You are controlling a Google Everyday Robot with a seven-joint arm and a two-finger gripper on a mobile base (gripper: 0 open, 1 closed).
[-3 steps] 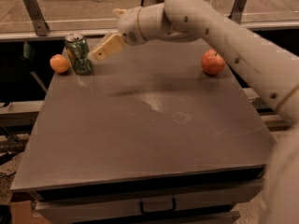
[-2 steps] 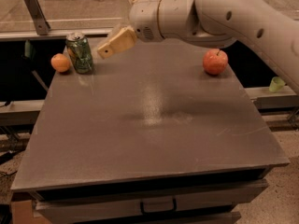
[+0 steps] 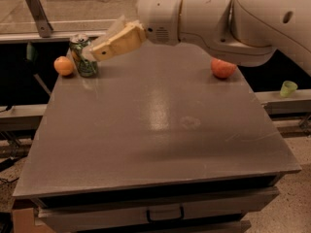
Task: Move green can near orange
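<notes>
The green can stands upright at the back left corner of the grey table. It has a silver top and pale markings. The orange sits just left of the can, almost touching it. My gripper hangs above the table just right of the can, its tip in front of the can's right side. The white arm reaches in from the upper right. Whether the gripper touches the can does not show.
A red apple lies near the table's back right edge, partly under the arm. A small green cup sits on a ledge beyond the right edge. A metal bracket stands behind the table at the back left.
The arm and gripper now fill more of the view and sit higher. The can and orange stay side by side at the back left corner.
</notes>
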